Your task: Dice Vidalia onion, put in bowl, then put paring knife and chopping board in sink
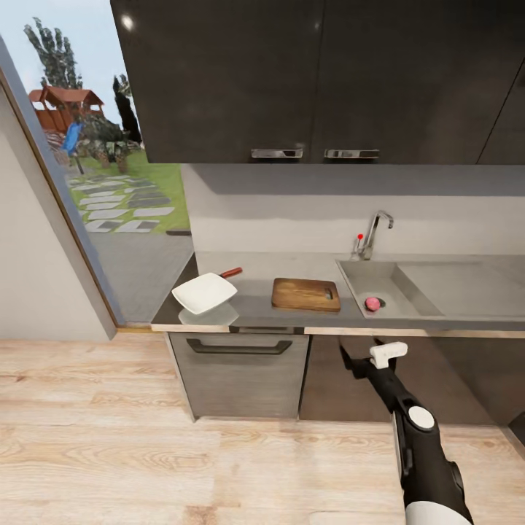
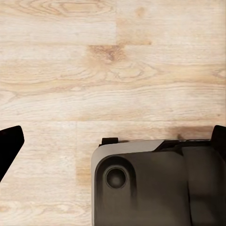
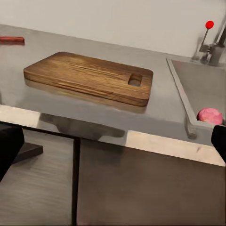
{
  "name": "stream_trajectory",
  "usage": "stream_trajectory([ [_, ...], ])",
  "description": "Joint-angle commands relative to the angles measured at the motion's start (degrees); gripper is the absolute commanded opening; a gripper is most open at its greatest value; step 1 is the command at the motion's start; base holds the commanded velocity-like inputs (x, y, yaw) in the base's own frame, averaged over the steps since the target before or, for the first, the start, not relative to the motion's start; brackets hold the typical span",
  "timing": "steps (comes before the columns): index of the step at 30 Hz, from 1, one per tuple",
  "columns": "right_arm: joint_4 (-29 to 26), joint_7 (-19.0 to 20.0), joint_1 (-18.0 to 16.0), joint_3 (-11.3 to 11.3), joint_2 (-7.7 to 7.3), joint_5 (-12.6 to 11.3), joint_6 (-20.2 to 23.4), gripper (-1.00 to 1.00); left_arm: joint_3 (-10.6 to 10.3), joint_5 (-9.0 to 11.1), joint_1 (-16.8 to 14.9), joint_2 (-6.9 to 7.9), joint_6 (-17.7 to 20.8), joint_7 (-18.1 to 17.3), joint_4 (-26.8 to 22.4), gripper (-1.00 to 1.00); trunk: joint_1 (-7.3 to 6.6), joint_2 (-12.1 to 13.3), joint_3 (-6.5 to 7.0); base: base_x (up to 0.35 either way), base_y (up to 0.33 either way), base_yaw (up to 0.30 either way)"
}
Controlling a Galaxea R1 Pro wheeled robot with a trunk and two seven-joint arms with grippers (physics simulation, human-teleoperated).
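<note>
Countertop (image 1: pixel 262 310) carries, left to right, the bowl (image 1: pixel 205 292) with nothing in it, the paring knife (image 1: pixel 231 273) just behind it, the chopping board (image 1: pixel 306 294) bare, and the sink (image 1: pixel 408 292) holding only the Vidalia onion (image 1: pixel 372 303) beside the drain. Right gripper (image 1: pixel 368 357) hangs below the counter edge, near the sink, fingers apart and holding nothing; left gripper (image 2: pixel 113 141) faces the floor, fingers spread wide, also holding nothing. Judgement: raise the right arm clear of the counter lip first, descend into the basin from above, and close squarely on the onion, since a round thing may roll toward the drain.
</note>
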Motion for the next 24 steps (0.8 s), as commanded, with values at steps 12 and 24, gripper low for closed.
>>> stream_trajectory([
  [12,6.2,6.0,3.1,-15.3,0.09,3.8,-4.1,1.0,-0.1,0.0,0.0,0.02,-0.1,0.0,-0.1,1.0,0.04,-0.1,-0.1,0.0,0.0,0.0],
  [24,20.2,5.8,3.1,-24.2,-0.75,11.3,-9.0,1.0,-0.1,0.0,0.0,0.02,-0.1,0.1,-0.1,1.0,0.04,-0.1,-0.1,0.0,0.0,0.0],
])
